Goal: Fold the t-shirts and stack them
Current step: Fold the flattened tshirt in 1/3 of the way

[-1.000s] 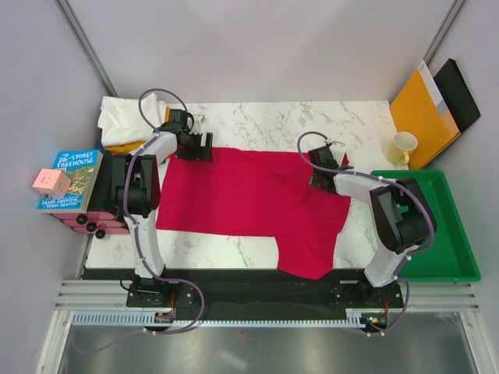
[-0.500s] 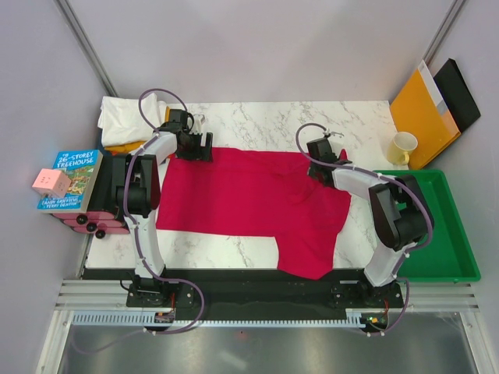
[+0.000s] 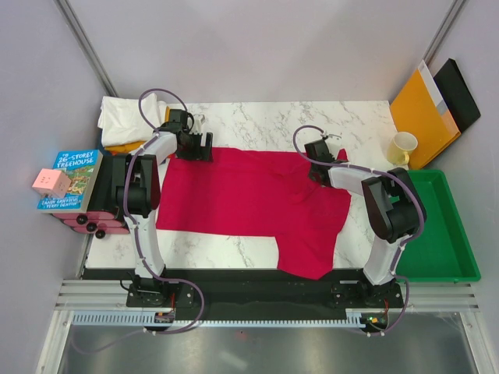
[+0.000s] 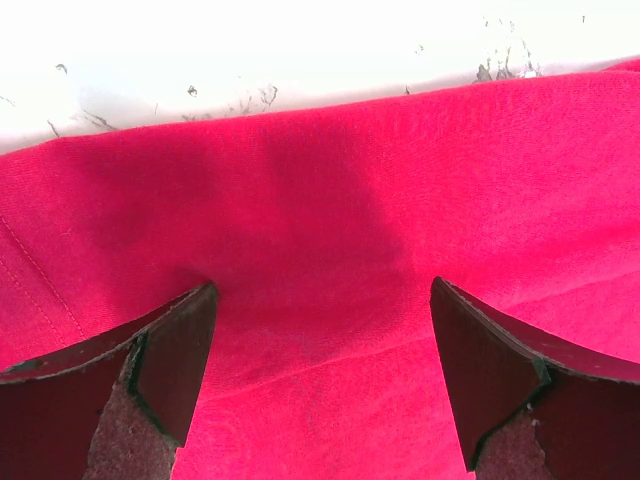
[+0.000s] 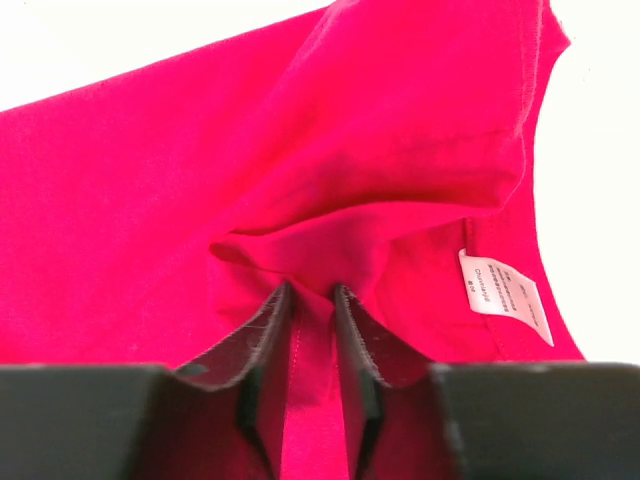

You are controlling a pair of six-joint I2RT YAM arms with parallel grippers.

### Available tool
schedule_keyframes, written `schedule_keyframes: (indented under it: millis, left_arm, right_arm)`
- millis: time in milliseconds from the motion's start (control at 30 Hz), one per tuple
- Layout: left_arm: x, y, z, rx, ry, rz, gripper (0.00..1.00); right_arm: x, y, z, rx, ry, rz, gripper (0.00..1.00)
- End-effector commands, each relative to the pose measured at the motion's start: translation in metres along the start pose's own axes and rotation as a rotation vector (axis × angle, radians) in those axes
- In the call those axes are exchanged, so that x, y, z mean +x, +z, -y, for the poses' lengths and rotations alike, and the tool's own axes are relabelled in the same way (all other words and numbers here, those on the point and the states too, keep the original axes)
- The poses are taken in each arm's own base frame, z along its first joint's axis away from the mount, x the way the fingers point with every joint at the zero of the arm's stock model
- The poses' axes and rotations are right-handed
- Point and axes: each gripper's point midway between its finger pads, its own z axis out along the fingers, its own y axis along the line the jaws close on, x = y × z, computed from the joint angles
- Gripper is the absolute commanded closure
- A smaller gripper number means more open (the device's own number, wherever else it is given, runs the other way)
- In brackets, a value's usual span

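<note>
A large crimson red t-shirt (image 3: pixel 249 195) lies spread on the marble table (image 3: pixel 273 121), with one part hanging toward the near edge. My left gripper (image 3: pixel 204 146) hovers over its far left edge. In the left wrist view it (image 4: pixel 322 285) is open, with flat red cloth (image 4: pixel 320 180) under the wide-set jaws. My right gripper (image 3: pixel 316 173) is at the shirt's far right part. In the right wrist view it (image 5: pixel 313 290) is shut on a raised fold of the red fabric (image 5: pixel 300 130), beside the white label (image 5: pixel 505 295). A white t-shirt (image 3: pixel 129 117) lies over a yellow-orange one (image 3: pixel 121 146) at the far left corner.
A book (image 3: pixel 70 179) with a pink cube (image 3: pixel 51 181) on it sits off the table's left side. A green tray (image 3: pixel 437 234) stands at the right, with a pale cup (image 3: pixel 403 148), an orange envelope (image 3: pixel 421 113) and a black folder (image 3: pixel 460 93) behind it.
My right gripper has shifted a little toward the far edge of the shirt, and its jaws have narrowed onto a fold of red cloth. The left arm has stayed still.
</note>
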Motion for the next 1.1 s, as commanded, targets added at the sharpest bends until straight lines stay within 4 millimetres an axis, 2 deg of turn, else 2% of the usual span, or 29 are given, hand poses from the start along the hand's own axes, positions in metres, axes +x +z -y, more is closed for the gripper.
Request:
schedule_keyframes:
  millis: [0, 100, 133, 233, 533, 700, 1067]
  left_arm:
    - [0.019, 0.009, 0.0, 0.008, -0.021, -0.065, 0.05]
    - [0.018, 0.009, 0.0, 0.009, -0.021, -0.063, 0.05]
    - [0.017, 0.009, 0.0, 0.009, -0.019, -0.06, 0.05]
    - [0.017, 0.009, 0.0, 0.009, -0.019, -0.06, 0.05]
    - [0.015, 0.008, 0.0, 0.01, -0.019, -0.057, 0.05]
    - [0.015, 0.008, 0.003, 0.022, -0.031, -0.057, 0.05]
    - [0.016, 0.009, 0.004, 0.024, -0.03, -0.059, 0.05]
  right_arm:
    - [-0.009, -0.002, 0.003, 0.01, 0.015, 0.035, 0.73]
    - [-0.015, -0.008, 0.006, 0.017, 0.016, 0.047, 0.79]
    - [-0.017, -0.01, 0.007, 0.02, 0.015, 0.051, 0.87]
    - [-0.02, -0.016, 0.012, 0.034, 0.01, 0.055, 0.98]
    - [-0.03, -0.055, 0.034, 0.043, 0.028, 0.081, 1.0]
    - [-0.02, -0.07, 0.042, 0.043, 0.038, 0.06, 1.0]
    - [0.044, -0.075, 0.071, 0.096, 0.03, -0.072, 1.0]
